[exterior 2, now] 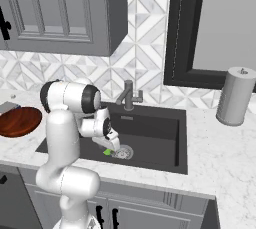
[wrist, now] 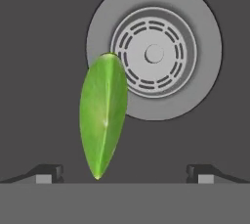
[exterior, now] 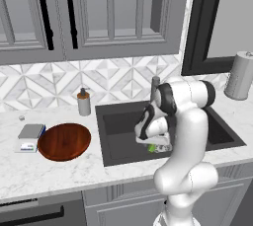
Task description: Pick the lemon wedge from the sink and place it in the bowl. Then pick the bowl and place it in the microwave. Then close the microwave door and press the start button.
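Gripper open over upright-pointing lemon wedge beside drain

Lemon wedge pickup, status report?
Claw open, low in sink. Lemon wedge lies beside drain, below the fingertips, ungripped. Bowl waits on counter. Nothing in the way.

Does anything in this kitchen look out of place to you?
Yes: a lemon wedge lies on the floor of the sink, its tip overlapping the rim of the drain. Food sitting in a sink looks odd. The open gripper hangs just above it.
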